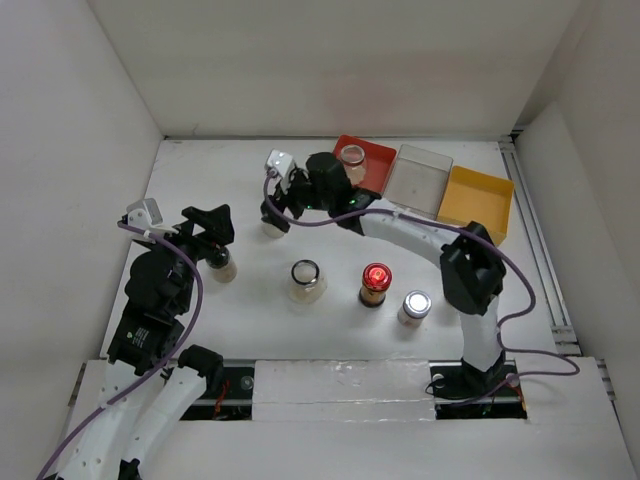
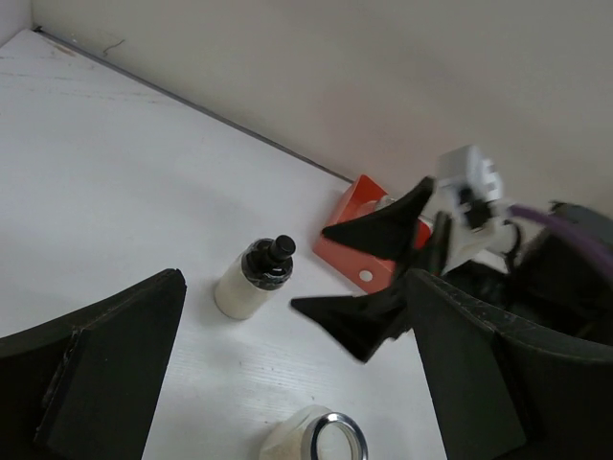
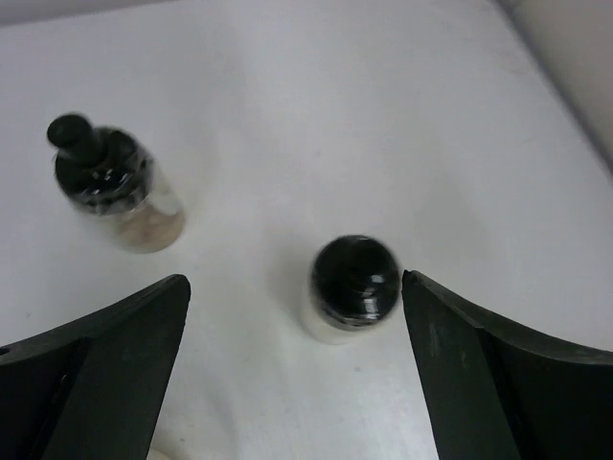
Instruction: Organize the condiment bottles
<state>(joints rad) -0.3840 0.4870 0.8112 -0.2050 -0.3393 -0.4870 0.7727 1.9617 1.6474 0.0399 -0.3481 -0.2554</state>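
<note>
Right wrist view: a black-capped bottle [image 3: 352, 287] stands, ungrasped, beyond the spread-fingered right gripper [image 3: 294, 283]; the left gripper [image 2: 295, 287] is held open, empty; reaching the bottle is judged due next.

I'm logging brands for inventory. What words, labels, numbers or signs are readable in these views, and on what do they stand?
No readable text in any view.
black-capped bottle: no label shows.
red-capped bottle and silver-capped jar: seen from above, no print legible.
red tray: plain.
</note>
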